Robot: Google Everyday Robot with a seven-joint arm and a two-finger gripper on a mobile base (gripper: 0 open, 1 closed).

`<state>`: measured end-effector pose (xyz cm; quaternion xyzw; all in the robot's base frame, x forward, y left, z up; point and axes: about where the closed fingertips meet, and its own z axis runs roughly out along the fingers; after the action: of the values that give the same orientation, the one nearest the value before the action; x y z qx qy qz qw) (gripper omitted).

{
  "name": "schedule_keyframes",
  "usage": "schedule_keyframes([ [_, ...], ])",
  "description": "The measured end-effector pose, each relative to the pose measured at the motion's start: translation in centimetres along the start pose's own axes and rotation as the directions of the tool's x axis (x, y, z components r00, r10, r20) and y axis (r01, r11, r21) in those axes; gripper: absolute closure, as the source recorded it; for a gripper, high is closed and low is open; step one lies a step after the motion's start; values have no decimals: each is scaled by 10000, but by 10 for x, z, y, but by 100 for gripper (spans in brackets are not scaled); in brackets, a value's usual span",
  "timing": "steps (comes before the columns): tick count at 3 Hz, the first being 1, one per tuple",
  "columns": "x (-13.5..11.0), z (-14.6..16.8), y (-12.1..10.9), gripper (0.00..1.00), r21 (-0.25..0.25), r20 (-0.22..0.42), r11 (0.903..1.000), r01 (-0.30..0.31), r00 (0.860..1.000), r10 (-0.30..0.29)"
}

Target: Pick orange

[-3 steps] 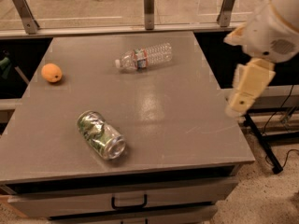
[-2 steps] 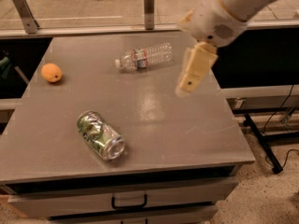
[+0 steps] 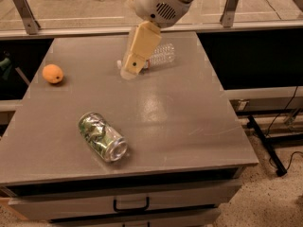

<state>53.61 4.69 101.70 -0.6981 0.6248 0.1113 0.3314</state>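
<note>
Your gripper (image 3: 129, 70) hangs over the table (image 3: 189, 126) at 12 o'clock, covering part of the bottle (image 3: 161, 55); can't tell its grip state. Orange (image 3: 52, 73) sits at 10 o'clock, round, no readable long axis.

Your claw (image 3: 128, 73) has travelled leftward across the view. A second ago it hung past the right edge of the worktop (image 3: 189, 122), then it came in over the right-hand part of the surface, and now it hangs over the back middle. It has come in front of the plastic bottle (image 3: 163, 55), hiding much of the left half that showed before. The gap to the orange (image 3: 52, 73) has narrowed, though the two remain well apart.
</note>
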Motion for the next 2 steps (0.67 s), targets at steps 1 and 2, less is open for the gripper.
schedule_keyframes([
  [1,-6,21,-9,0,120,499,9996,-265,9984,259],
  [2,-16,85,-34,0,87,1094,9968,-795,9909,781],
])
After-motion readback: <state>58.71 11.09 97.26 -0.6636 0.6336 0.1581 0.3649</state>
